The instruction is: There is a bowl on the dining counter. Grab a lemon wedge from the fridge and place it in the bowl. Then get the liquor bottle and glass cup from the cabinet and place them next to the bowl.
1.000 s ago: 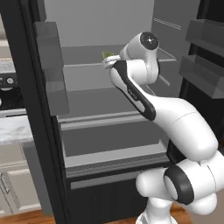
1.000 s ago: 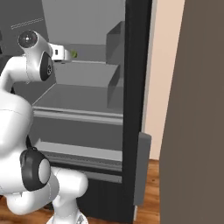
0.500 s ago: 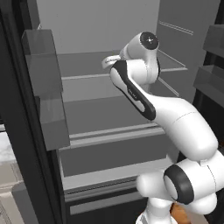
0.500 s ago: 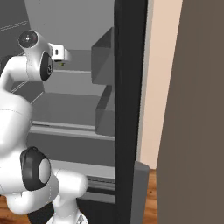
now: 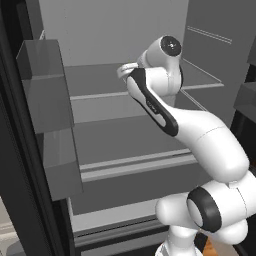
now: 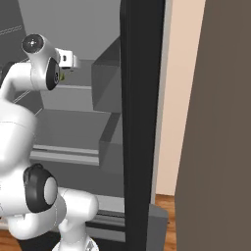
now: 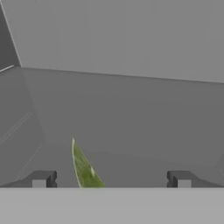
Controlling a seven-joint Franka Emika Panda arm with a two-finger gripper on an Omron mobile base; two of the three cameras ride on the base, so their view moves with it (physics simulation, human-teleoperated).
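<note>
The fridge (image 5: 100, 95) stands open, its grey shelves in front of me. My arm reaches in over the upper shelf. In the hand view a yellow-green lemon wedge (image 7: 85, 168) lies on the shelf between my fingertips, nearer the left fingertip (image 7: 41, 179) than the right. My gripper (image 7: 111, 179) is open and holds nothing. From the right base view my hand (image 6: 66, 60) hovers just over the shelf, with a speck of green under it. The bowl, dining counter, liquor bottle, glass cup and cabinet are out of view.
Grey door bins (image 5: 45, 85) hang on the open left door, close to my arm's left side. The black edge of the right door (image 6: 139, 122) rises beside the arm, with more bins (image 6: 110, 73) on it. A beige wall (image 6: 181, 98) lies beyond.
The whole picture has grown and shifted: the base has driven closer to the fridge. My hand has stayed over the upper shelf and the jaws have stayed open.
</note>
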